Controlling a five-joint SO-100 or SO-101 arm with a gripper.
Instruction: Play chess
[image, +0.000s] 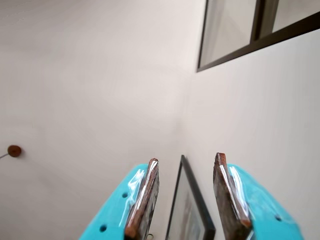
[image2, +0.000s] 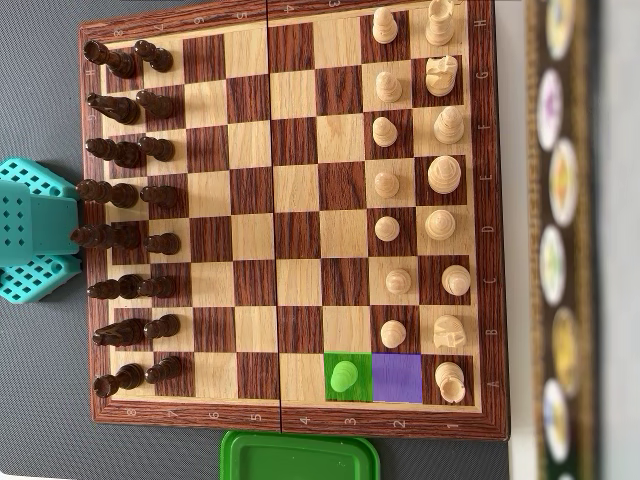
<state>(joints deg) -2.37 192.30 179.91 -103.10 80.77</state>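
Gripper (image: 186, 192): spread, holding nothing, pointing at a wall and picture frame (image: 190, 210), well away from the chessboard (image2: 290, 418). Green-marked pawn (image2: 343, 377) is standing at the overhead view's bottom edge, beside a purple-marked square (image2: 398, 378). Risk: descending, it could be toppling neighbouring light pieces.

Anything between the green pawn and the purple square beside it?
Nothing visible. In the overhead view the green pawn stands on the square right next to the purple square, which is bare. The nearest others, a pale pawn and a corner piece, stand on neighbouring squares, not in between.
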